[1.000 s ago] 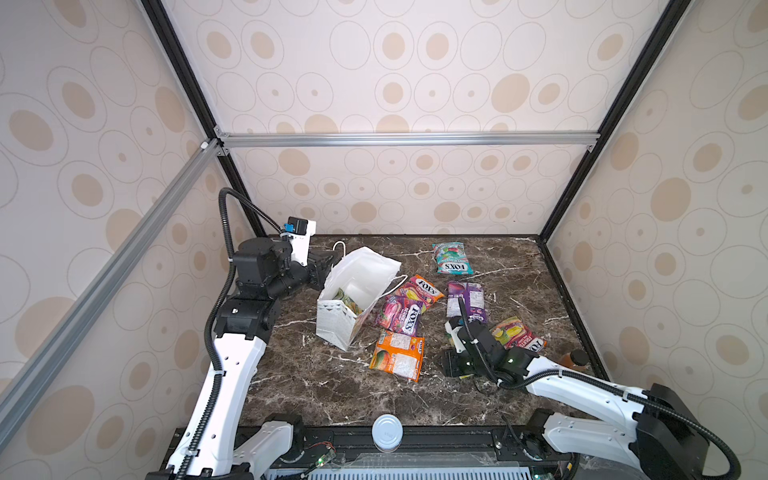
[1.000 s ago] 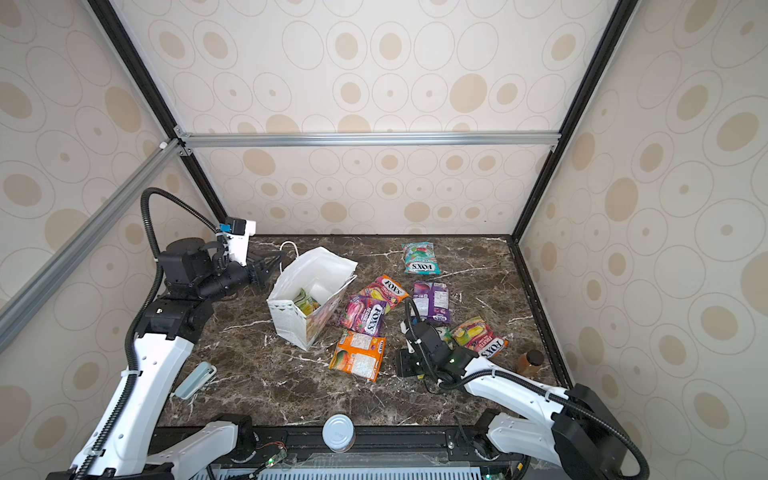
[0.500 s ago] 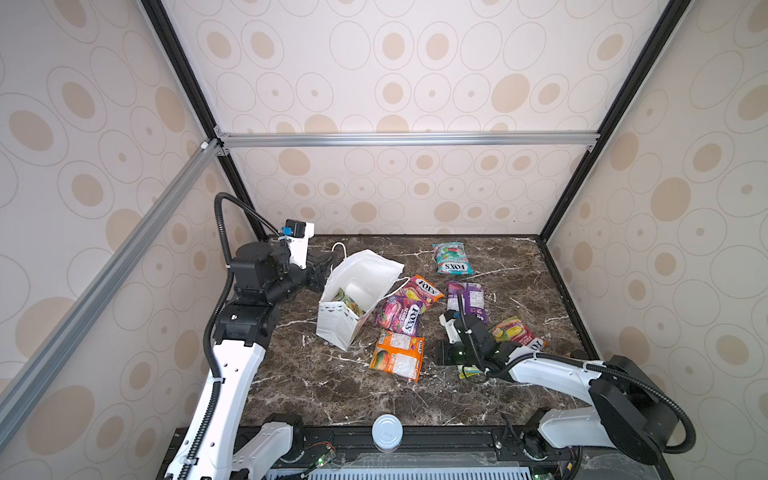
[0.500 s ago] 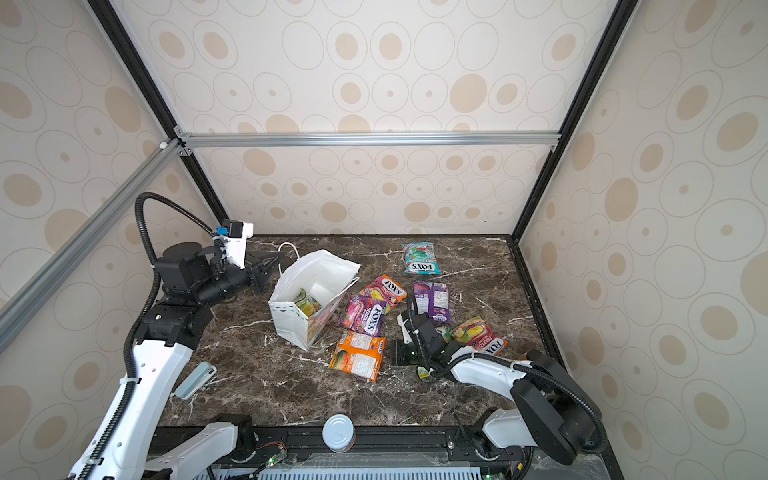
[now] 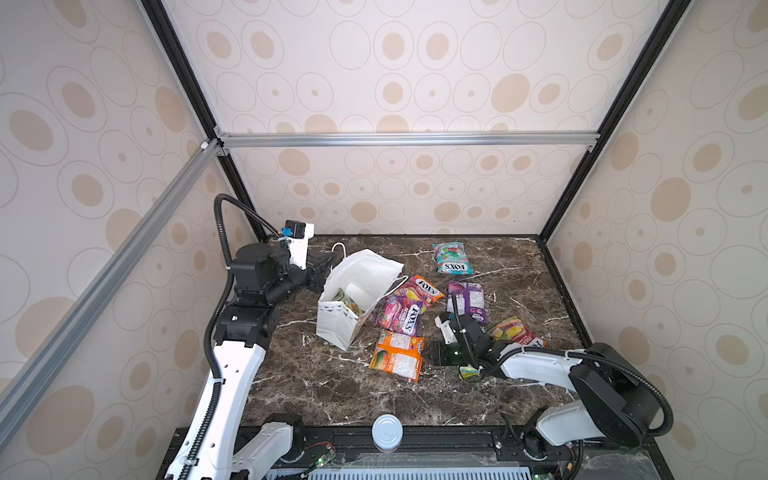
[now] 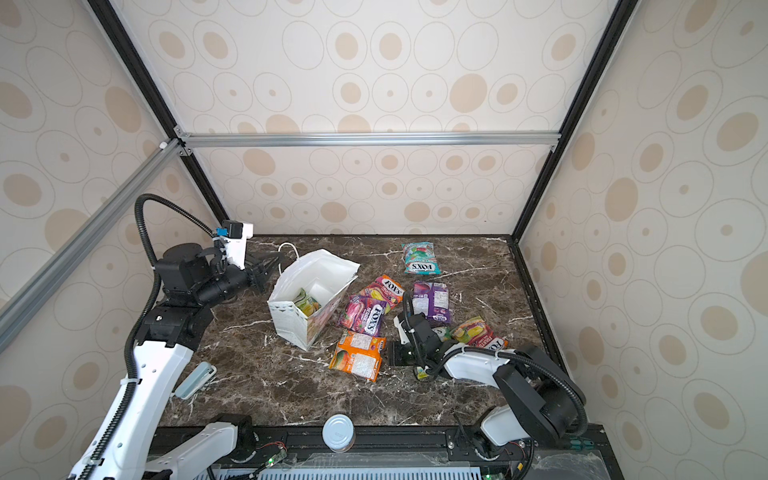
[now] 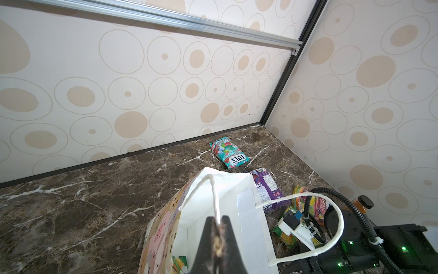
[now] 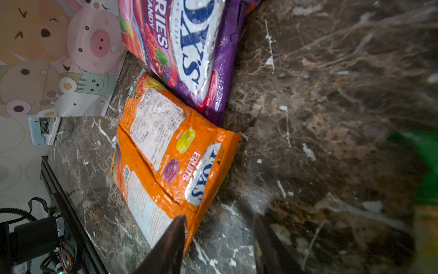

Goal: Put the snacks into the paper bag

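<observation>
Only left wrist view shows pincer (image 7: 216,218) clamping handle (image 7: 214,198)

"FOX'S" stands on the teal packet (image 5: 451,258), the pink-orange packet (image 5: 420,289) and the purple berry packet (image 5: 400,315); the orange packet (image 8: 170,154) reads "FRUITS".

Paper bag (image 5: 332,320) open, leaning, 1 pkt (image 5: 345,297) inside; other snacks (image 5: 397,359) flat beside.

- Left arm (image 5: 232,374), 8 o'clock in both top views: white shells, black joint housings; a black corrugated cable (image 5: 218,232) was zip-tied along it.
- Right arm (image 5: 536,365), 4 o'clock: same build; green lights (image 7: 403,248) glowed.
- Left gripper (image 7: 217,220) had black tapered fingers and a white camera mount (image 5: 300,245).
</observation>
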